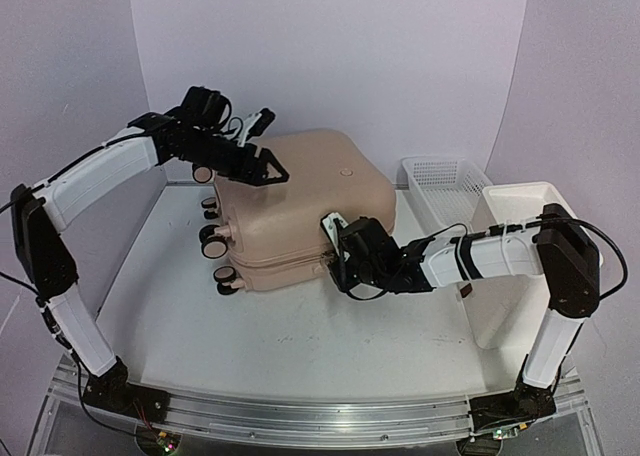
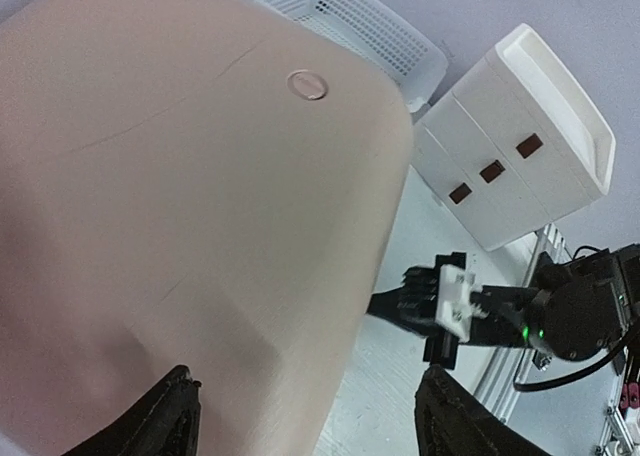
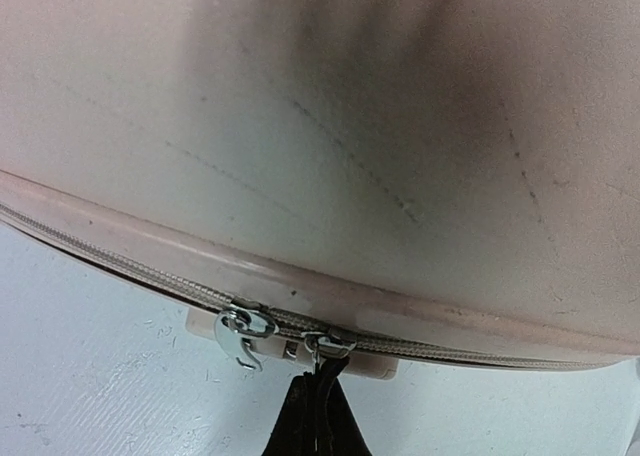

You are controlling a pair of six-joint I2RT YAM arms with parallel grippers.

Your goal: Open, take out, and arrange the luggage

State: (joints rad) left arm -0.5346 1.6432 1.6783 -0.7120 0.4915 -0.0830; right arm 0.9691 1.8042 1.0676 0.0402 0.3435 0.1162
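Observation:
The pale pink luggage (image 1: 300, 206) lies on its side on the table, zipped shut, with its black wheels (image 1: 213, 241) facing left. My left gripper (image 1: 268, 168) is open and sits over the case's top near its far left corner; in the left wrist view (image 2: 310, 406) its jaws straddle the edge of the shell (image 2: 180, 176). My right gripper (image 1: 330, 248) is at the middle of the case's front side. In the right wrist view (image 3: 320, 381) it is shut on a zipper pull (image 3: 327, 351). A second slider (image 3: 243, 328) sits just left of it.
A white mesh basket (image 1: 440, 181) stands to the right behind the case. A white drawer cabinet (image 1: 520, 226) stands at the far right, under my right arm. The back wall is close behind the case.

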